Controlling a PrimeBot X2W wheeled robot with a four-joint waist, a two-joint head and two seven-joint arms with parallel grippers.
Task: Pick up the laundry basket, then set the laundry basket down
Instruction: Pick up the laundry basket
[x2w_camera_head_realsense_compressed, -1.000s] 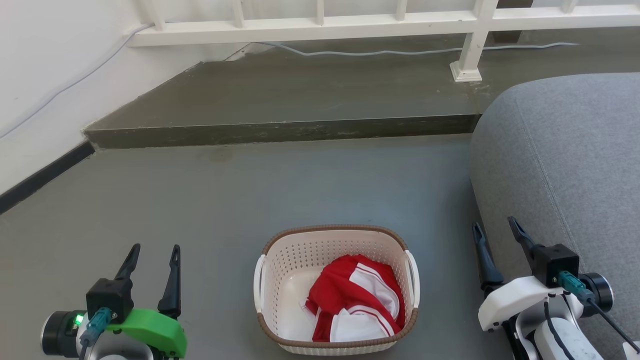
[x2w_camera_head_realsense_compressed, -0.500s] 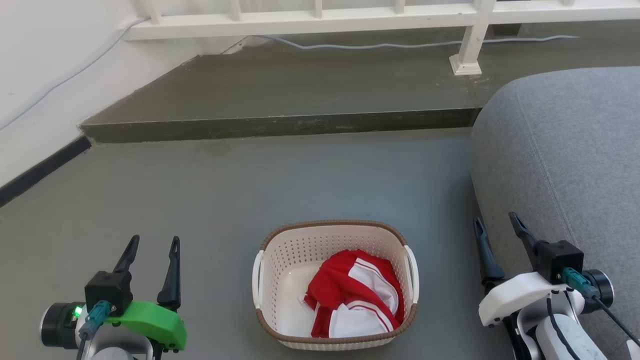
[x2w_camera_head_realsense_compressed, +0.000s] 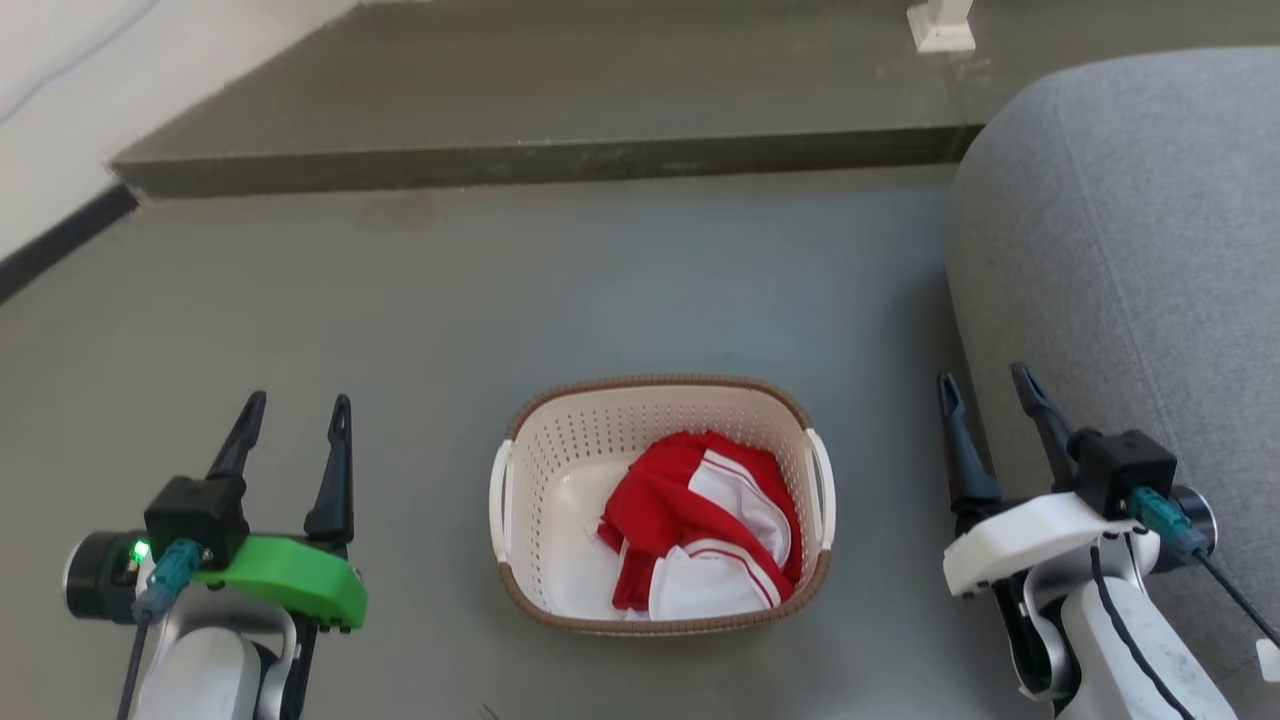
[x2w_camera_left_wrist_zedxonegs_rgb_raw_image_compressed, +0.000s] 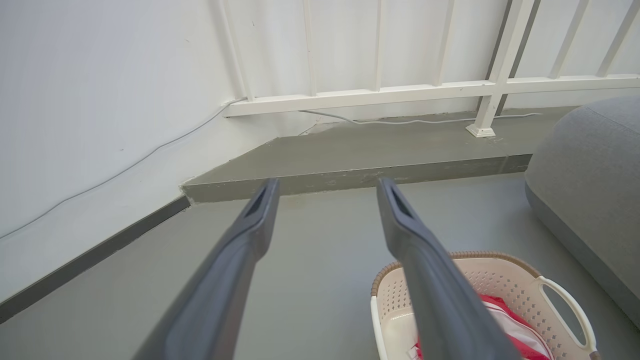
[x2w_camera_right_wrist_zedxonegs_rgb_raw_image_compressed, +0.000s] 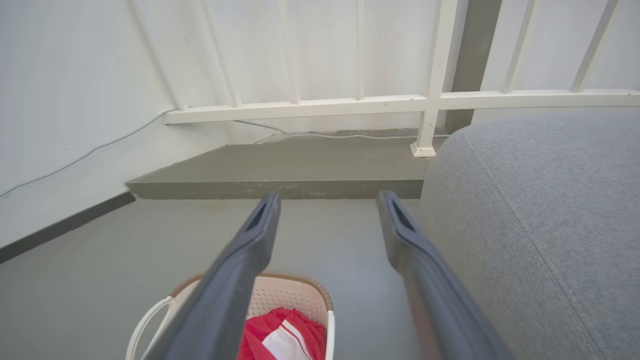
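Note:
The laundry basket (x2w_camera_head_realsense_compressed: 560, 450) stands on the grey floor in the lower middle of the head view, cream-white and perforated with a brown rim and a white handle on each side. A red and white garment (x2w_camera_head_realsense_compressed: 700, 525) lies in it. My left gripper (x2w_camera_head_realsense_compressed: 297, 412) hangs open to the basket's left, well apart from it. On the other side my right gripper (x2w_camera_head_realsense_compressed: 985, 388) is open too, between the basket and the sofa. The left wrist view has the basket (x2w_camera_left_wrist_zedxonegs_rgb_raw_image_compressed: 505, 285) at its lower right; the right wrist view has the basket (x2w_camera_right_wrist_zedxonegs_rgb_raw_image_compressed: 295, 300) at its bottom left.
A grey sofa (x2w_camera_head_realsense_compressed: 1130, 250) fills the right side, close to my right arm. Beyond the basket a raised concrete step (x2w_camera_head_realsense_compressed: 540, 160) crosses the floor, with a white railing (x2w_camera_left_wrist_zedxonegs_rgb_raw_image_compressed: 425, 92) and a cable behind it. A white wall with a dark skirting (x2w_camera_head_realsense_compressed: 60, 235) runs along the left.
The head camera has tilted downward, so the whole scene has slid up the picture and the railing has left the top. Both grippers stay open beside the basket.

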